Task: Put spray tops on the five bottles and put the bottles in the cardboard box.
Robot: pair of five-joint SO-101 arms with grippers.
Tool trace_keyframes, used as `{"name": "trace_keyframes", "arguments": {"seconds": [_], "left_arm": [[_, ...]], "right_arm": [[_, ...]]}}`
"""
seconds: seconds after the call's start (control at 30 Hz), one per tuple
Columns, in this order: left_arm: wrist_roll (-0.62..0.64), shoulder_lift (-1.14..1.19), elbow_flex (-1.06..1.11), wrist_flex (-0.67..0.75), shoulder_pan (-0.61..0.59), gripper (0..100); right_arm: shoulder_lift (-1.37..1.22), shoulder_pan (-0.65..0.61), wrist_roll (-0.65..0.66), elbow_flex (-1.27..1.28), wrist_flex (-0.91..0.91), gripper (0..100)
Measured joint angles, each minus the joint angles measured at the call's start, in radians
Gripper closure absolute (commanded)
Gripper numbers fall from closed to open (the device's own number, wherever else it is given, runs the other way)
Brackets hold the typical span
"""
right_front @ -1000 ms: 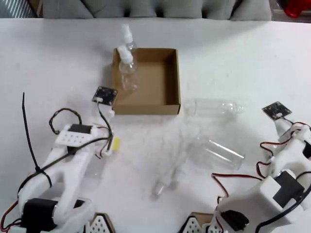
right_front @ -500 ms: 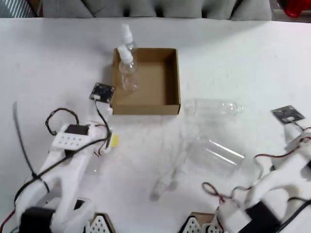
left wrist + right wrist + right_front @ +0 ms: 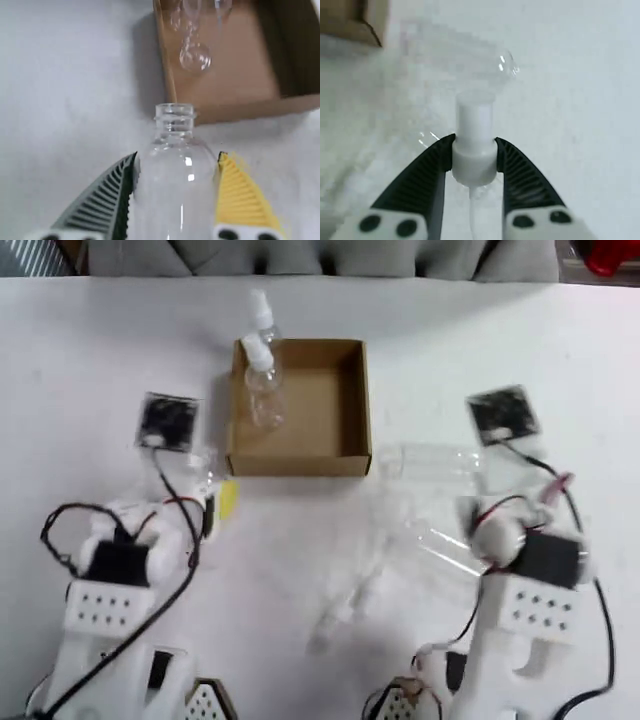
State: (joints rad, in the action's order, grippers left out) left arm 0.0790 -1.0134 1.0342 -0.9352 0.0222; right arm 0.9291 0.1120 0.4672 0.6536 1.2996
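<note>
An uncapped bottle [image 3: 173,185] stands clamped in the left hand [image 3: 177,159], its grey and yellow fingers [image 3: 235,195] pressed to either side of the clear body just below the threaded neck. In the high view this bottle [image 3: 204,472] sits near the front left corner of the box [image 3: 340,455], outside it.

The right hand [image 3: 474,145] grips a white spray top [image 3: 475,117] by its collar, black fingers [image 3: 432,175] closed against it, nozzle end pointing away from the wrist and the dip tube running back between the fingers. From above, that hand is held over the tabletop [image 3: 100,340] to the right of the box, with a clear bottle [image 3: 432,461] lying on its side just beyond it. The same bottle [image 3: 460,52] appears past the spray top in the right wrist view.

A capped bottle [image 3: 263,388] rests inside the box against its left wall. A second capped bottle [image 3: 262,312] stands just beyond the far wall; whether it touches the cardboard cannot be told. Another clear bottle [image 3: 445,545] lies on its side beside the right arm, and a loose spray top [image 3: 335,620] lies on the tabletop between the two arms, its tube angled towards the box.
</note>
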Motion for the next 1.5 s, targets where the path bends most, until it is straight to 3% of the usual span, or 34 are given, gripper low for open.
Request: {"name": "trace_keyframes", "arguments": {"seconds": [0.13, 0.27, 0.37, 0.57, 0.93, 1.13, 1.5], "left_arm": [[0.084, -0.117, 0.000, 0.000, 0.000, 97], [0.089, -0.226, 0.012, 0.000, 0.000, 97], [0.089, -0.310, 0.071, 0.003, -0.002, 97], [0.089, -0.497, 0.273, 0.141, 0.000, 97], [-0.003, -0.795, 0.414, 0.193, -0.003, 98], [-0.003, -0.798, 0.414, 0.215, -0.003, 97], [-0.003, -0.798, 0.414, 0.302, 0.064, 97]], "right_arm": [[0.049, -0.219, -0.120, -0.005, -0.164, 98.4], [0.069, -0.351, -0.207, -0.006, -0.348, 98.4], [0.072, -0.462, -0.245, -0.006, -0.405, 98.4], [0.106, -0.617, -0.341, -0.055, -0.496, 98.4], [0.112, -0.864, -0.321, -0.098, -1.125, 98.4], [0.126, -1.019, -0.241, -0.146, -1.185, 98.4], [0.176, -1.033, -0.244, -0.103, -1.235, 98.4]]}}
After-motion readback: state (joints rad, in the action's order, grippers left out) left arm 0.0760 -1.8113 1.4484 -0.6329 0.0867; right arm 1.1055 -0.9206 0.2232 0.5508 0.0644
